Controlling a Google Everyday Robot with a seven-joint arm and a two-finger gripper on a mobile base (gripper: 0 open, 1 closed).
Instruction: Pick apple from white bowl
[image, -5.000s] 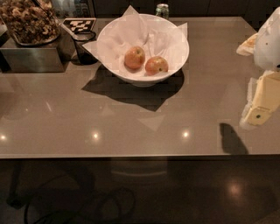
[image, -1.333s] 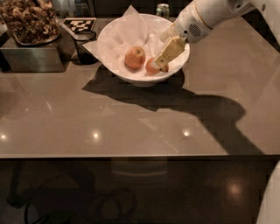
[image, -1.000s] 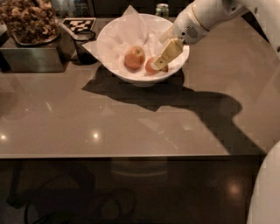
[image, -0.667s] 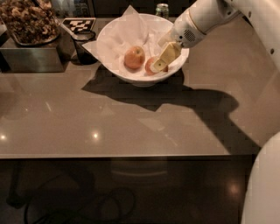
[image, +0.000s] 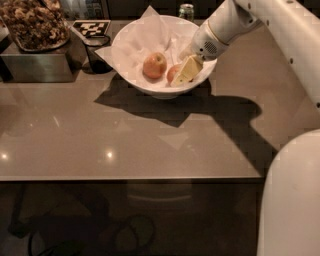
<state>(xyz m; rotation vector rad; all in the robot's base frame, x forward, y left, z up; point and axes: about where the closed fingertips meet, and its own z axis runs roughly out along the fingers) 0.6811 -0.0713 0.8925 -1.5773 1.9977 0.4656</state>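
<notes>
Your gripper (image: 187, 71) sits low inside the white bowl (image: 159, 90), on its right side. It lies against the apple (image: 172, 74), the redder 1 of the 2, and covers most of it. Only that apple's left edge shows, but the gripper is apart, not clamped on the fruit.

The arm (image: 225, 25) reaches in from the upper right, slanting down over the right rim. That angle probably lets it clear the paper (image: 150, 34) lining the bowl, whose corners stand up past the rim.

The paler apple (image: 154, 65) rests just beside the target, to its left and apparently touching or nearly so. Coming in from the right keeps the gripper off this second apple. The crumpled paper beneath likely keeps both from rolling.

The bowl stands on the table (image: 150, 145), with a dark cup (image: 95, 50) just beside it on the left. I'd judge this as the grasp step, with the lift not yet made. Confirm the grip before you raise anything.
</notes>
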